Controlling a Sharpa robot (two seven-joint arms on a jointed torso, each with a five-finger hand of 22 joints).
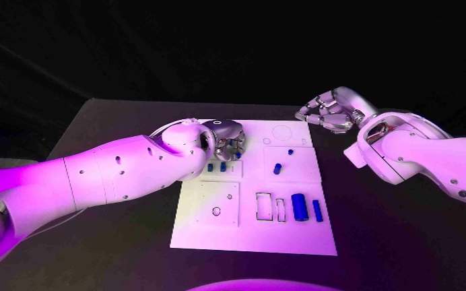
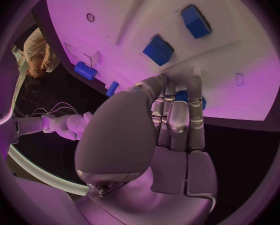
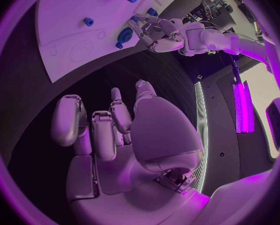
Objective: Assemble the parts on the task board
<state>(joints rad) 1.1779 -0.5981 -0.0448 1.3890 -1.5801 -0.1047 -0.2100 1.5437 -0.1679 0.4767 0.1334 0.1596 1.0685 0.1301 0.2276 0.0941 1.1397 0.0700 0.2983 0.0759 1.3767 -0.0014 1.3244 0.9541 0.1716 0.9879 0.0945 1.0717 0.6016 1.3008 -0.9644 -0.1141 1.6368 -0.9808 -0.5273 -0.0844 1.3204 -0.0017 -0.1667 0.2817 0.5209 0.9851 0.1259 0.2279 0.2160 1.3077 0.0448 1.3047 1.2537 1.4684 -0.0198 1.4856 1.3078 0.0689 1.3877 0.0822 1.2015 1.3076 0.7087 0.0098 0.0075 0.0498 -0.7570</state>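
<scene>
Now the board [image 1: 254,237] lies flat in the middle of the table [image 1: 107,119], its long sides running away from the robot; dark table shows on all four sides of it, wider at the left and right than at the far edge.

On the near right part of the board stand two blue parts side by side: a thick one and a narrow one [image 1: 318,210] close to the right edge; a small part [image 1: 278,168] sits alone further up, with free white surface around it; two more small parts [image 1: 217,167] lie just below the left hand.

The left hand [image 1: 226,144] is over the upper left part of the board, coming in across its left edge; in the left wrist view its fingers [image 2: 177,116] lie close together, pointing down to the board, and something blue [image 2: 185,97] shows between the fingertips; I cannot tell if the hand really grips it or only touches it; two blue blocks [image 2: 159,50] lie just beyond the fingertips.

The right hand [image 1: 328,112] is off the board, above the table past the far right corner, well apart from all parts; its fingers [image 3: 96,130] are half curled, a little apart, with nothing in them.
</scene>
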